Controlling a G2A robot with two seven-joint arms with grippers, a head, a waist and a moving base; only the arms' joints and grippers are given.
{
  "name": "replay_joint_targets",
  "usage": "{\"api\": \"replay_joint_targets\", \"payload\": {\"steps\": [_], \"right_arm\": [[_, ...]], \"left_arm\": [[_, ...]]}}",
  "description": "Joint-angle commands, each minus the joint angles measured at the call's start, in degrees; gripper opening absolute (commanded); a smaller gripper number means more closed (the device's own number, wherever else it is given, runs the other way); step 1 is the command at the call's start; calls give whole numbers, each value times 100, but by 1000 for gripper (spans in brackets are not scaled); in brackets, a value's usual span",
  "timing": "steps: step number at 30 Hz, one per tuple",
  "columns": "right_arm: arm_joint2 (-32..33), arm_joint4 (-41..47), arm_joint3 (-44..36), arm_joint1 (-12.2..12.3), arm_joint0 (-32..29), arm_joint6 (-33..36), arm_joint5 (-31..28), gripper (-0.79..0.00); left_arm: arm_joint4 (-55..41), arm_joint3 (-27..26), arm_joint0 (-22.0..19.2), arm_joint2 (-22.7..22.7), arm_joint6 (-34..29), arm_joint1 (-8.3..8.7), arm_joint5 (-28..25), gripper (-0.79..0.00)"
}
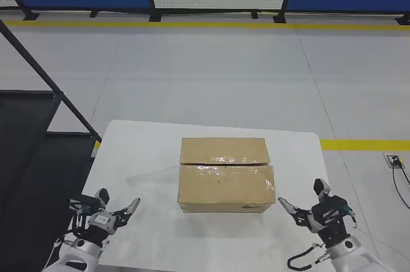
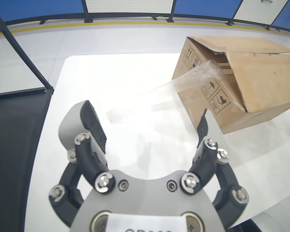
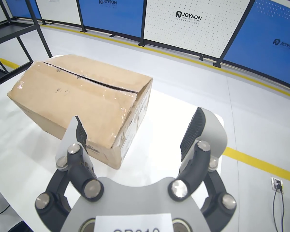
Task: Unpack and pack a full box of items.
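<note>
A cardboard box [image 1: 224,175] is being carried by the white table [image 1: 143,146], near its middle, between the two grippers and touched by neither. Its top flaps are lying folded shut, with the seam between them gaping slightly, so the contents are being hidden from sight. A strip of clear tape [image 2: 183,83] is hanging loose from the box end facing the left gripper [image 2: 146,112]. That gripper is being held spread and empty over the table, apart from the box. The right gripper [image 3: 137,115] is likewise being held spread wide and empty, near the box's other end.
</note>
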Motion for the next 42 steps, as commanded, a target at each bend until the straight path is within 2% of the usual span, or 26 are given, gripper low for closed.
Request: {"api": "replay_joint_targets", "payload": {"steps": [1, 7, 9, 11, 15, 20, 26, 30, 36, 42], "right_arm": [[4, 19, 3, 0, -7, -7, 1, 0], [-1, 28, 4, 0, -2, -10, -1, 0], [-65, 541, 100, -16, 76, -62, -169, 0], [-73, 1113, 287, -21, 322, 114, -381, 0], [-124, 2160, 693, -6, 869, 742, -954, 0], [-190, 3974, 1452, 26, 1618, 1854, -1502, 0], [-457, 5457, 2460, 64, 2551, 3269, -1541, 0], [-597, 6539, 3090, 94, 3120, 4315, -1435, 0], [-757, 7675, 3877, 124, 3710, 5257, -1591, 0], [-880, 8451, 4287, 149, 4021, 5862, -1824, 0]], "left_arm": [[4, 3, 1, 1, 4, 0, 4, 0], [-107, 15, 2, 30, -5, -6, -10, 0], [-753, 71, -97, 96, -217, -30, -36, 0], [-915, 97, -284, 100, -406, -28, -68, 0], [-1568, 133, -503, 110, -636, -32, -304, 0], [-2387, 217, -700, 76, -905, -34, -523, 0], [-3849, 342, -801, -51, -1501, -17, -901, 0], [-4432, 402, -854, -125, -1843, 4, -1014, 0], [-4536, 379, -916, -97, -2038, 25, -1040, 0], [-4475, 347, -938, 28, -1993, 26, -998, 0]]}}
